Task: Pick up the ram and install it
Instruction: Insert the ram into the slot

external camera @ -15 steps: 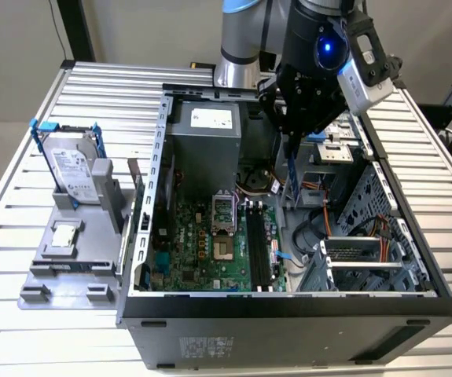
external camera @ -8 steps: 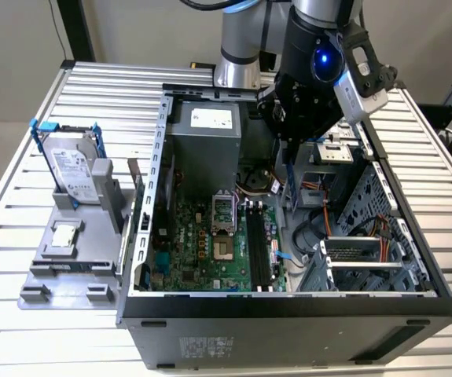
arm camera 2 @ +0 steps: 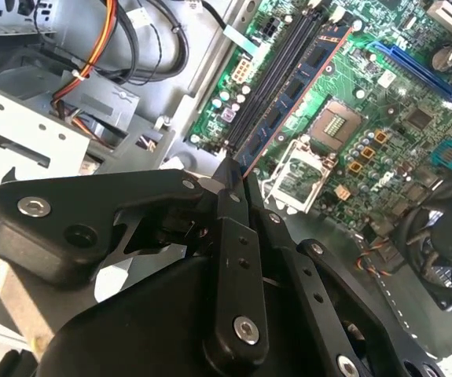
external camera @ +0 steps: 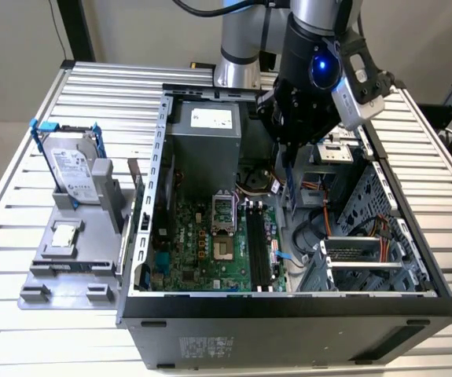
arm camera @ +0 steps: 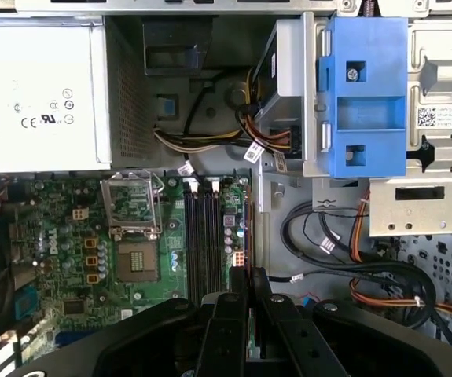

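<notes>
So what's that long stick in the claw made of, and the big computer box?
The ram looks like stiff, matte circuit board carrying dark chips, probably plastic-cased. The computer case looks like bare grey sheet metal: dull sheen, folded edges, punched holes.

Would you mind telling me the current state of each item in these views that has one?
ram: clamped in the gripper, over the motherboard, not seated.
gripper: shut on the ram.
memory slots: empty.
processor socket: open, no chip.
computer case: side open.
hard drive: standing in its holder outside the case.
</notes>
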Robot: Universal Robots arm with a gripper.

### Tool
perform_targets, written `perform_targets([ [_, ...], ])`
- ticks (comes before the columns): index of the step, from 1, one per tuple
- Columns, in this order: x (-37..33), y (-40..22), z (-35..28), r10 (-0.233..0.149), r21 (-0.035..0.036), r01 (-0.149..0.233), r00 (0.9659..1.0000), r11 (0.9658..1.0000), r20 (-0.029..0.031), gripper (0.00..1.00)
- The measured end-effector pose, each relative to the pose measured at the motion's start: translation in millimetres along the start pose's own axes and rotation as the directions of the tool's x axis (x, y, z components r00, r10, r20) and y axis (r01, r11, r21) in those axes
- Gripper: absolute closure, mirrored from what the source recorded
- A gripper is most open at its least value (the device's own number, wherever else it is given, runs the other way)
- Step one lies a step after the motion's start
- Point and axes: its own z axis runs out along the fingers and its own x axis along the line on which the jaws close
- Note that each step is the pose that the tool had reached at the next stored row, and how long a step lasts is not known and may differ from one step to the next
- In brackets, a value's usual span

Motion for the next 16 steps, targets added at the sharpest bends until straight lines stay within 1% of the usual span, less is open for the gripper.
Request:
perform_targets([
  [10, 0.1, 0.0, 1.3, 0.000, -0.0001, 0.000, 1.0000, 1.0000, 0.0000, 1.00],
  [16, 0.5, 0.1, 11.3, 0.000, 0.0000, 0.000, 1.0000, 1.0000, 0.0000, 1.00],
])
